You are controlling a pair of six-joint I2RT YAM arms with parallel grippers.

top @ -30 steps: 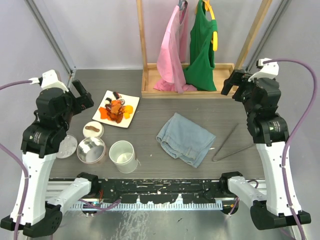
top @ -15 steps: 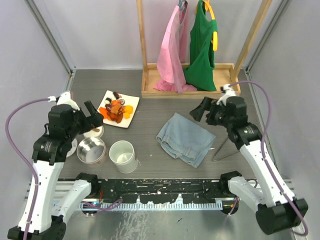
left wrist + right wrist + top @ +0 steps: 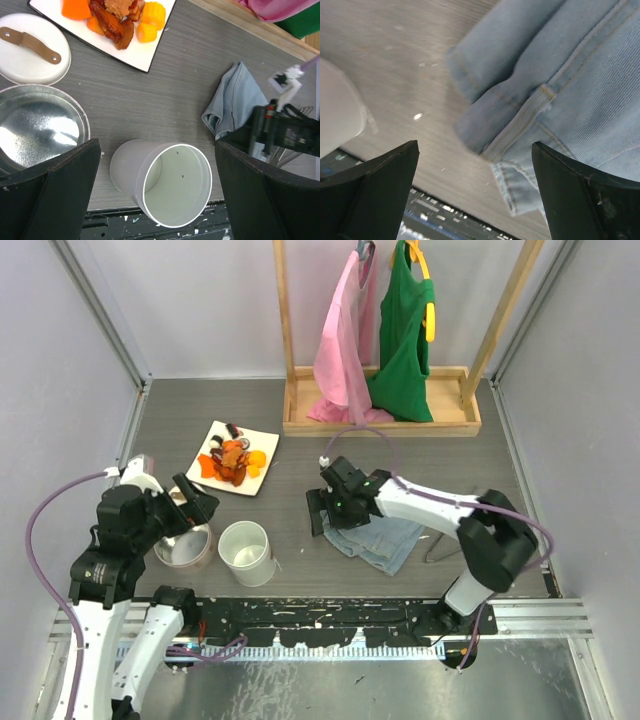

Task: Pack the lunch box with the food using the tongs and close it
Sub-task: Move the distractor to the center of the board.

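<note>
Right tool [image 3: 320,513] now over denim [image 3: 385,540], tongs [image 3: 437,548] seemingly well right.

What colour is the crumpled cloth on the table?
The cloth is light blue denim; clearest in right wrist view.

Top camera high, looking down; wrist cameras close; all share denim cloth [image 3: 392,542].

Pale blue denim cloth [image 3: 385,535], white plate [image 3: 262,480]
</note>
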